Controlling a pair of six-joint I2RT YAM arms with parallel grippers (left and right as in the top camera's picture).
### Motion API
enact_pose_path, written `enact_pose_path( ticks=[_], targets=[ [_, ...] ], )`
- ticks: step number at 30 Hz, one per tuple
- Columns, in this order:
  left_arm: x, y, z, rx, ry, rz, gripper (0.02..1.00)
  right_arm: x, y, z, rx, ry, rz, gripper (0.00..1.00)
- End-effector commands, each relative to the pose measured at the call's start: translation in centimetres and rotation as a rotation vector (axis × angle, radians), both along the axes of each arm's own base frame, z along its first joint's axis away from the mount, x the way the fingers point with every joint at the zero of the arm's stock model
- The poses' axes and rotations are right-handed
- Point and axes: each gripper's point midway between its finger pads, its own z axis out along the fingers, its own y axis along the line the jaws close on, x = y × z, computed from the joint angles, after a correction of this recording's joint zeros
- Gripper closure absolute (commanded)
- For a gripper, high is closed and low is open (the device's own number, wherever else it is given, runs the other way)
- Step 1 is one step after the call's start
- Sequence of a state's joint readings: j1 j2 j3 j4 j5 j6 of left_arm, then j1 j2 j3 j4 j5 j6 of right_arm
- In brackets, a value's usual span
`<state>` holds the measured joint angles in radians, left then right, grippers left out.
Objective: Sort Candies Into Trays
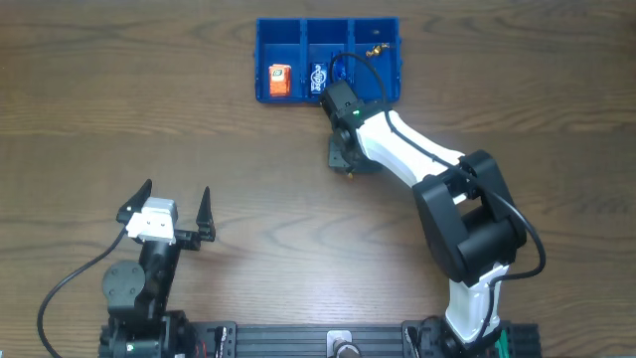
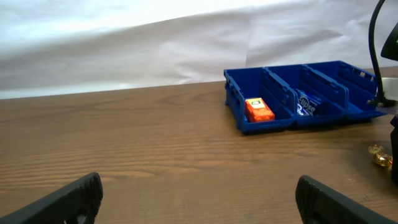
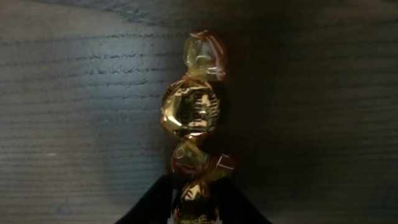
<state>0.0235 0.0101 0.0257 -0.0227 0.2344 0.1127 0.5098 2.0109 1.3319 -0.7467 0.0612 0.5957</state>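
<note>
A blue three-compartment tray [image 1: 260, 60] [image 2: 261, 127] sits at the far middle of the wooden table. An orange candy [image 1: 279, 81] [image 2: 259, 109] lies in its left compartment, a blue-wrapped candy [image 1: 320, 77] [image 2: 306, 106] in the middle one and a small gold candy [image 1: 375, 49] in the right one. My right gripper [image 1: 348, 164] [image 3: 196, 186] is down at the table just in front of the tray, closing around the body of one of two gold twist-wrapped candies [image 3: 189, 112] [image 2: 379, 155]. My left gripper [image 1: 177, 189] [image 2: 199, 186] stands open near the front left, holding nothing.
The right arm's black cable [image 1: 363, 75] loops over the tray's middle and right compartments. Bare wood table [image 1: 119, 89] stretches to the left of the tray and between the two arms.
</note>
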Motion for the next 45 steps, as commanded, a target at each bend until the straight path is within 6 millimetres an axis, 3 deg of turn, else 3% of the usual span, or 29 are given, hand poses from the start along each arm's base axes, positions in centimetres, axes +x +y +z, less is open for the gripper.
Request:
enact_pose_path(
  ticks=[1,10,13,17,19,21,24,26,29,32,36,40,45],
  targets=[
    [-0.1,-0.3,-1.6,0.011,0.042,-0.020,0.020,-0.6,0.0,-0.7,-0.027,0.016,0.013,0.779],
    [-0.1,-0.3,-1.6,0.011,0.042,-0.020,0.023,-0.7,-0.3,-0.6,-0.043,0.021,0.011,0.888],
    [-0.1,-0.3,-1.6,0.011,0.042,-0.020,0.020,-0.7,-0.3,0.9,-0.031,0.000,0.011,0.895],
    [-0.1,-0.3,-1.6,0.011,0.042,-0.020,0.020,-0.1,-1.0,6.6,-0.021,-0.128,-0.001,0.895],
    [-0.1,-0.3,-1.6,0.011,0.042,-0.020,0.020,1.0,-2.4,11.8,-0.032,-0.265,-0.027,0.895],
    [-0.1,-0.3,-1.6,0.011,0.042,-0.020,0.020,2.9,-3.6,15.6,-0.049,-0.376,-0.019,0.895],
    [-0.1,-0.3,-1.6,0.011,0.042,-0.020,0.020,6.8,-4.9,19.1,-0.090,-0.490,0.032,0.897],
    [-0.1,-0.3,-1.6,0.011,0.042,-0.020,0.020,9.3,-5.6,20.0,-0.131,-0.548,0.031,0.897],
    [-0.1,-0.3,-1.6,0.011,0.042,-0.020,0.023,13.7,-5.7,19.9,-0.150,-0.618,0.043,0.895],
    [-0.1,-0.3,-1.6,0.011,0.042,-0.020,0.020,16.6,-5.7,17.9,-0.149,-0.633,0.026,0.895],
    [-0.1,-0.3,-1.6,0.011,0.042,-0.020,0.020,17.6,-5.3,14.8,-0.146,-0.595,0.035,0.890],
    [-0.1,-0.3,-1.6,0.011,0.042,-0.020,0.020,17.8,-5.1,13.2,-0.146,-0.570,0.042,0.875],
    [-0.1,-0.3,-1.6,0.011,0.042,-0.020,0.020,18.0,-5.1,12.4,-0.148,-0.563,0.044,0.691]
  ],
)
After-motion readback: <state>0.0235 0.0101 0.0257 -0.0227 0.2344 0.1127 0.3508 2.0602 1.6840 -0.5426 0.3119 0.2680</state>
